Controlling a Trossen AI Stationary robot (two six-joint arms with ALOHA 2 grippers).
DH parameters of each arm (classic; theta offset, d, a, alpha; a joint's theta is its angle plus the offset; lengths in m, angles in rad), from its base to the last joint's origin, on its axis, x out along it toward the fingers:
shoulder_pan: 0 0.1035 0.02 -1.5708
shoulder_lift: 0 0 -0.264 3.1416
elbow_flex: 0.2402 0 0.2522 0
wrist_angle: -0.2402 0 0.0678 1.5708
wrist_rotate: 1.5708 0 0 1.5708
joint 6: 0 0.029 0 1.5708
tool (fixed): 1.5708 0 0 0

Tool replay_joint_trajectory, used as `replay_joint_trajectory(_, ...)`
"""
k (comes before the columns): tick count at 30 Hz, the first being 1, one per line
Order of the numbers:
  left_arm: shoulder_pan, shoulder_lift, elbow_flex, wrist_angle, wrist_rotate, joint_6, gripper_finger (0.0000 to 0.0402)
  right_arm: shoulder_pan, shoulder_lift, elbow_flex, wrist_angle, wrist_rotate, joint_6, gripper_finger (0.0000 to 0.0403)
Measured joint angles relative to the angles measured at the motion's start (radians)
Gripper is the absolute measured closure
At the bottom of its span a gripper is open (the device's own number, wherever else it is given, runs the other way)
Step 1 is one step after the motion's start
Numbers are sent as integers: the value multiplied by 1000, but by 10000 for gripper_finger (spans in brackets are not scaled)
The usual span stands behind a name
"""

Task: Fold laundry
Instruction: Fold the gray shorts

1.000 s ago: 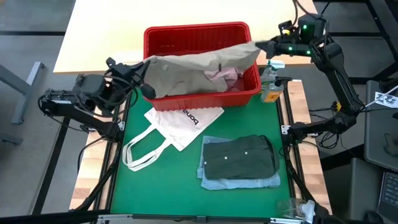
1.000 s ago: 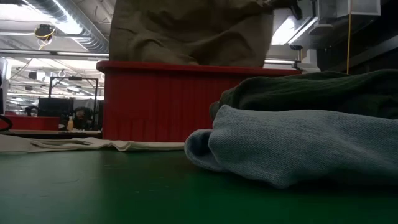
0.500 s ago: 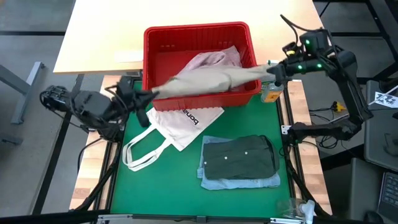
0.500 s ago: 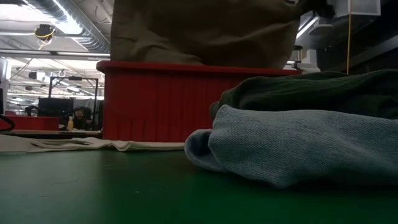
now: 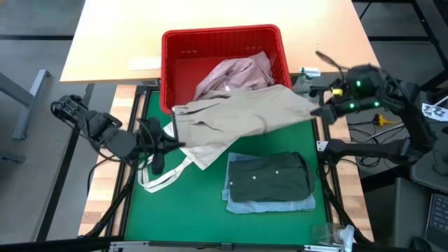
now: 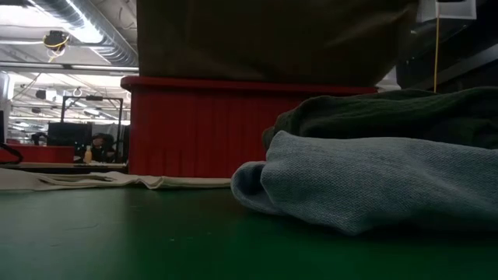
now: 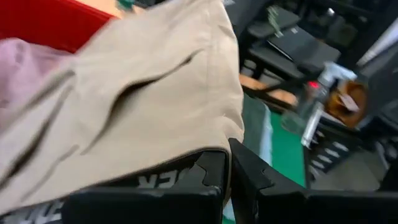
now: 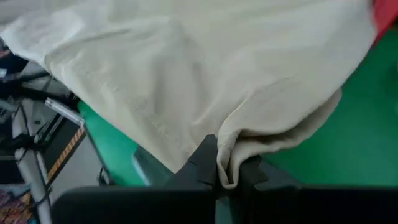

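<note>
Khaki garment [image 5: 241, 115] stretched in the air between both grippers, over the basket's front | left gripper [image 5: 166, 142] clamped on its left edge | right gripper [image 5: 319, 112] clamped on right end | red basket [image 5: 221, 38]: pink garment [image 5: 234, 71] | mat: dark green [image 5: 269, 176] on blue garment [image 5: 269, 204]

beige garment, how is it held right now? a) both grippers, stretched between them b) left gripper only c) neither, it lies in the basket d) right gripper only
a: the beige garment hangs stretched above the table, with the left gripper shut on one end and the right gripper shut on the other; each wrist view shows cloth pinched between the fingers.
</note>
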Motion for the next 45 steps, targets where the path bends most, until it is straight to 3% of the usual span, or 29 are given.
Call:
replay_joint_trajectory(12,-116,131,0,-60,62,-194,398,388,-232,-368,181,108,432,388)
replay_joint_trajectory(19,-154,219,0,-62,114,-284,398,622,-244,-546,301,134,557,388)
replay_joint_trajectory(34,-281,409,1,-76,167,-548,398,1162,-53,-596,345,266,877,388)
replay_joint_trajectory(39,-287,478,1,-62,239,-650,398,1266,40,-596,350,283,910,388)
replay_joint_trajectory(45,-287,543,1,-11,304,-704,398,1313,168,-596,352,258,911,388)
